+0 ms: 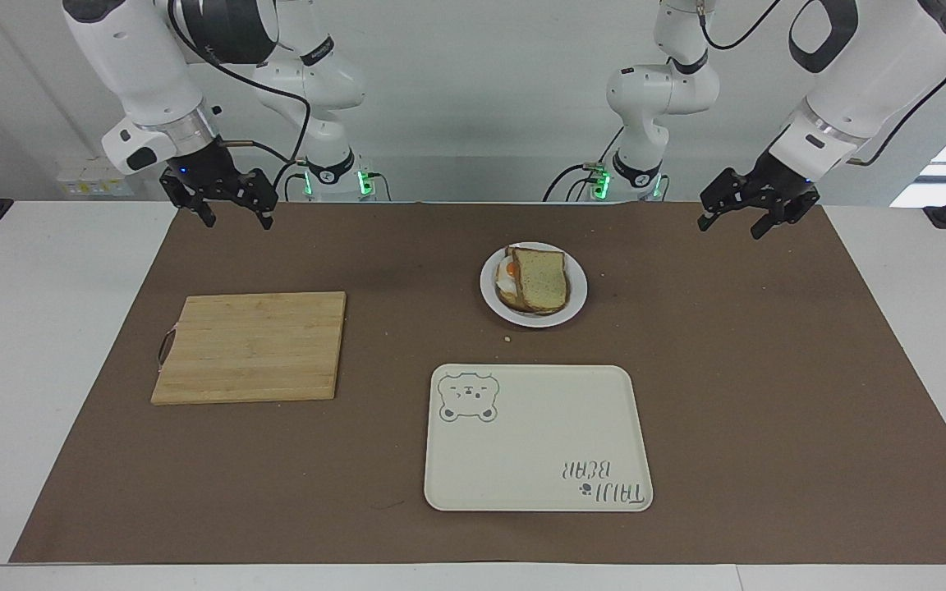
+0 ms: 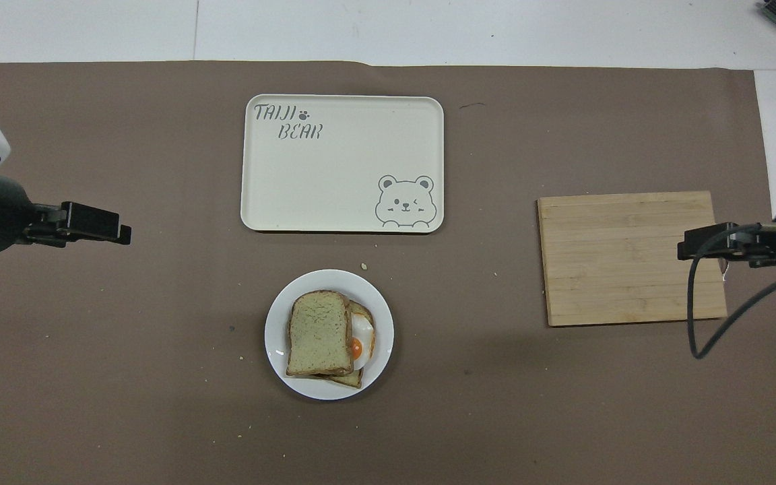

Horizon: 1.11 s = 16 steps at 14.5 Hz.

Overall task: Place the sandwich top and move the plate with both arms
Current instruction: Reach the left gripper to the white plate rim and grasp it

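The sandwich top (image 1: 540, 277) (image 2: 318, 331), a pale speckled slice with brown crust, lies on a lower slice with a fried egg that peeks out at one side. Both rest on the small white plate (image 1: 578, 289) (image 2: 381, 316) in the middle of the brown mat. My right gripper (image 1: 237, 222) (image 2: 683, 248) hangs open and holds nothing, up in the air over the cutting board's outer end. My left gripper (image 1: 729, 230) (image 2: 122, 234) is open too, raised over bare mat toward the left arm's end, well apart from the plate.
A wooden cutting board (image 1: 251, 346) (image 2: 630, 259) lies toward the right arm's end. A cream tray with a bear drawing (image 1: 534, 439) (image 2: 341, 162) sits farther from the robots than the plate. A few crumbs dot the mat around the plate.
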{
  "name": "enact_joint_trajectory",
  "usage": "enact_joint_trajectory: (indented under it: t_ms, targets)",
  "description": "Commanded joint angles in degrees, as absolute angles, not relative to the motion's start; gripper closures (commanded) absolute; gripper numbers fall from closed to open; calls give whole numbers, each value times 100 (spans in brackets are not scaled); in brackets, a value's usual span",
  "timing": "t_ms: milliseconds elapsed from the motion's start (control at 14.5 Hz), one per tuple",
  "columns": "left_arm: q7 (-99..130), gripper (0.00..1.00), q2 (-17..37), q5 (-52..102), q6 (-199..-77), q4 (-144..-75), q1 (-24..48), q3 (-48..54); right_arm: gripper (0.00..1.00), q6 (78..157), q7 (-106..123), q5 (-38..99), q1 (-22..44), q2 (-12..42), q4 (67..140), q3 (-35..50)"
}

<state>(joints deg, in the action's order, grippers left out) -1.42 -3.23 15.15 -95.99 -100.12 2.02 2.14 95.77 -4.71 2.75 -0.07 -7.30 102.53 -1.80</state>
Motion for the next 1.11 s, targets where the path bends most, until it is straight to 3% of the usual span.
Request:
enact_joint_trajectory:
  t_ms: [0, 277, 622, 1037]
  targets:
    - [-412, 0, -439, 2107, -10114, -10598, 185, 158, 0, 9457, -343, 45, -105, -712, 9801, -97]
    - [-991, 0, -326, 2968, -10887, -11362, 264, 167, 0, 9291, -352, -97, -105, -765, 9441, -123]
    - [-2204, 0, -123, 4128, -11801, -12575, 501, 167, 0, 8290, -334, -97, -141, -686, 8711, -395]
    - [-3083, 0, -52, 5035, -12242, -13577, 799, 167, 0, 8560, -351, -105, -9, -580, 8912, -317]
